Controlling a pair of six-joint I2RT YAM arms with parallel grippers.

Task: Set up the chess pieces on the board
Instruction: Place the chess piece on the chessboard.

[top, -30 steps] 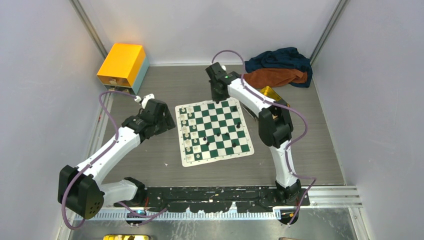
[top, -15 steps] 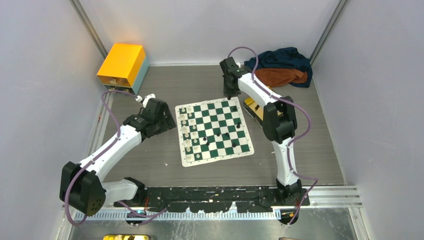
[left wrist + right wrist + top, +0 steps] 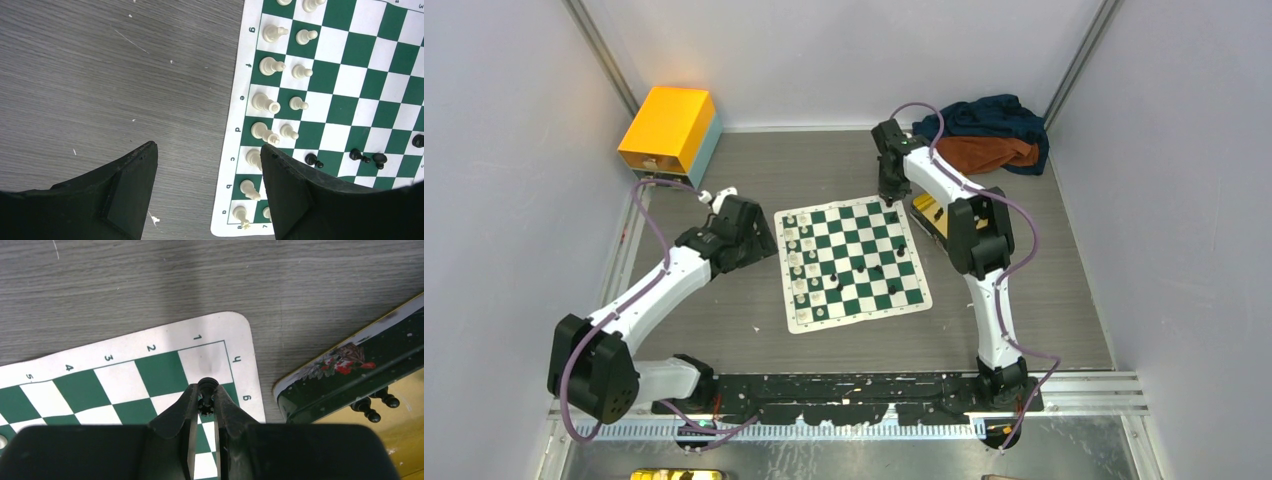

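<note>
The green and white board (image 3: 852,262) lies mid-table. Cream-white pieces (image 3: 272,66) stand in two files along its left edge; a few black pieces (image 3: 876,270) stand scattered toward its right side. My right gripper (image 3: 206,395) is shut on a black chess piece (image 3: 206,390) with a crown-like top, held above the board's far right corner (image 3: 220,357); in the top view it is at the far right corner (image 3: 888,192). My left gripper (image 3: 207,165) is open and empty, hovering over the board's left border beside the cream-white pieces; it also shows in the top view (image 3: 742,232).
A shallow gold tin (image 3: 350,385) with a few black pieces (image 3: 372,407) sits just right of the board. A yellow box (image 3: 669,132) stands at the far left. A blue and orange cloth (image 3: 979,135) lies at the far right corner.
My right gripper has moved right along the board's far edge, from near its middle to its far right corner, carrying the black piece. The left arm has barely moved.
</note>
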